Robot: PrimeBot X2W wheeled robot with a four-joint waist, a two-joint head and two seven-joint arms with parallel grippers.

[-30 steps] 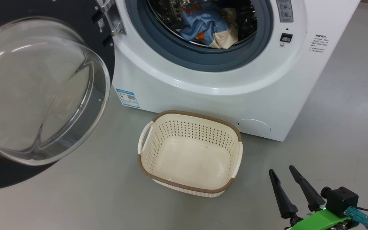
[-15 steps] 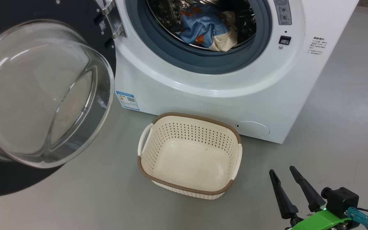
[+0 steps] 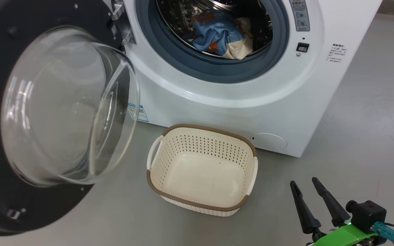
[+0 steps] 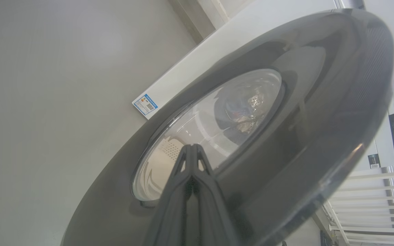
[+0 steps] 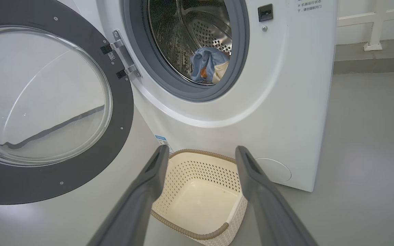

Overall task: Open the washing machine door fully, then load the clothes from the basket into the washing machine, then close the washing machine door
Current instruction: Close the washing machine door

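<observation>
- Head view: shows the washing machine door [image 3: 63, 109] swung out to the left of the washing machine [image 3: 234, 109] on a metal hinge [image 3: 126, 32], with a wide glossy black rim and a bulging clear glass bowl turned toward the camera.
- Right wrist view: gives the same door [image 5: 43, 99] as a round dark ring dotted with small screws around smooth glass.
- Left wrist view: looks across the door's sleek dark outer face [image 4: 268, 136]; finds the left gripper [image 4: 192, 147] with both fingers pressed together on nothing, tip over the lower edge of the glass; cannot tell whether it touches.
- Beyond the grey-blue rubber seal [image 3: 217, 73], in the perforated steel drum [image 3: 173, 20]: the clothes [image 3: 217, 37], crumpled light blue fabric with orange print and a cream-white fold.
- On the white cabinet front, low and left: a small blue label sticker [image 3: 142, 112].
- Just in front of the machine: the basket [image 3: 204, 147], rectangular, cream-white perforated plastic, brown woven-look rim, white side handles, nothing inside.
- Lower right, well apart from the basket: the right gripper [image 3: 303, 182], long dark tapered fingers spread wide, holding nothing.
- Underneath everything: smooth grey floor [image 3: 371, 119].
</observation>
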